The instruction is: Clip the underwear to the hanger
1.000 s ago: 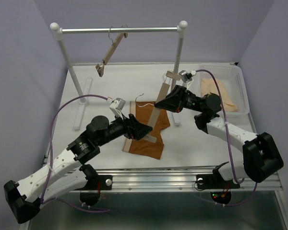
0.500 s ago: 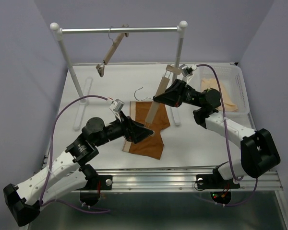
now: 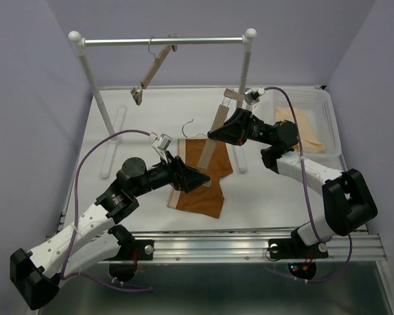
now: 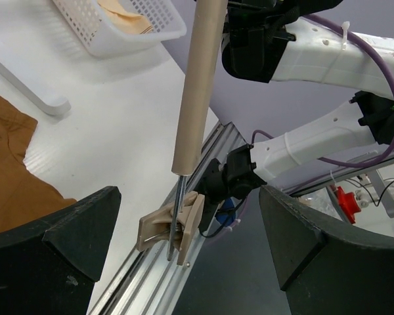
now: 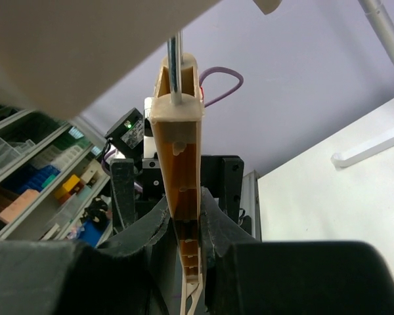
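The rust-orange underwear (image 3: 207, 197) lies flat on the table and also shows at the left edge of the left wrist view (image 4: 6, 170). The light-wood hanger (image 3: 210, 149) slants above it, upper end toward the rack. My right gripper (image 3: 218, 134) is shut on the hanger, its fingers (image 5: 240, 223) pinching the middle of its bar. My left gripper (image 3: 198, 178) is open. Its fingers (image 4: 72, 236) stand wide on either side of the hanger's lower clip (image 4: 171, 230) without touching it. The bar (image 4: 197, 85) rises from that clip.
A second hanger (image 3: 151, 69) hangs tilted from the rack's rail (image 3: 164, 41). The rack's right post (image 3: 244, 79) stands just behind the right gripper. A white basket (image 3: 328, 125) with peach garments sits at the right and shows in the left wrist view (image 4: 118, 29).
The right gripper has lifted the hanger's upper end slightly up and back; its wire hook rose a little. The left arm shifted slightly, its fingers still open around the lower clip.
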Robot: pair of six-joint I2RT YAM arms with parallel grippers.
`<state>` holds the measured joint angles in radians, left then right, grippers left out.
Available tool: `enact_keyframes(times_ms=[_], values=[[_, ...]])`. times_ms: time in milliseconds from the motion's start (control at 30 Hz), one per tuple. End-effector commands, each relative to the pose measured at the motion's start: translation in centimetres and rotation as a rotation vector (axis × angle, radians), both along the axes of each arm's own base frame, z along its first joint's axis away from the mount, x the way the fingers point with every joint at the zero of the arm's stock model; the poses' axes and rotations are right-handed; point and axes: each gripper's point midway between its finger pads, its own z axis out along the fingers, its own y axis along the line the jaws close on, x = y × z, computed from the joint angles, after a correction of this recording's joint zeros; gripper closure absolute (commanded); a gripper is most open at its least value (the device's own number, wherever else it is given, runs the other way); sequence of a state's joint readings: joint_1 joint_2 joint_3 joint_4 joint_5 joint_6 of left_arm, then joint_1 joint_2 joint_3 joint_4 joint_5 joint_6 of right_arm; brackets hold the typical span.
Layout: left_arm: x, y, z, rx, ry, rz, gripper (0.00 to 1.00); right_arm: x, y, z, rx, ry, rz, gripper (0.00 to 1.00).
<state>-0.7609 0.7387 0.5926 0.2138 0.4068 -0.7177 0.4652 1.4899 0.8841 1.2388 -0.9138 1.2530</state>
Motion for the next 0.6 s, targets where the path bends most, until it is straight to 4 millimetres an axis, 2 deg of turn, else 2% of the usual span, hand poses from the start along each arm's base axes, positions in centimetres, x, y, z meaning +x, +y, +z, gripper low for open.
enact_keyframes(times_ms=[0, 100, 333, 567], values=[[-0.5, -0.2, 2.5, -0.077, -0.081, -0.046, 0.01, -0.2, -0.4, 3.1, 0.035, -0.14, -0.039, 0.99], [-0.8, -0.2, 2.4, -0.084, -0.081, -0.069, 0.01, 0.7, -0.6, 3.1, 0.034, -0.145, -0.075, 0.99], [-0.6, -0.2, 0.9, -0.089, -0.026, -0.09, 0.01, 0.9, -0.9, 3.5, 0.067, -0.169, -0.08, 0.99], [-0.2, 0.5, 1.7, -0.111, -0.05, -0.072, 0.05, 1.5, -1.0, 2.9, 0.06, -0.137, -0.088, 0.99]])
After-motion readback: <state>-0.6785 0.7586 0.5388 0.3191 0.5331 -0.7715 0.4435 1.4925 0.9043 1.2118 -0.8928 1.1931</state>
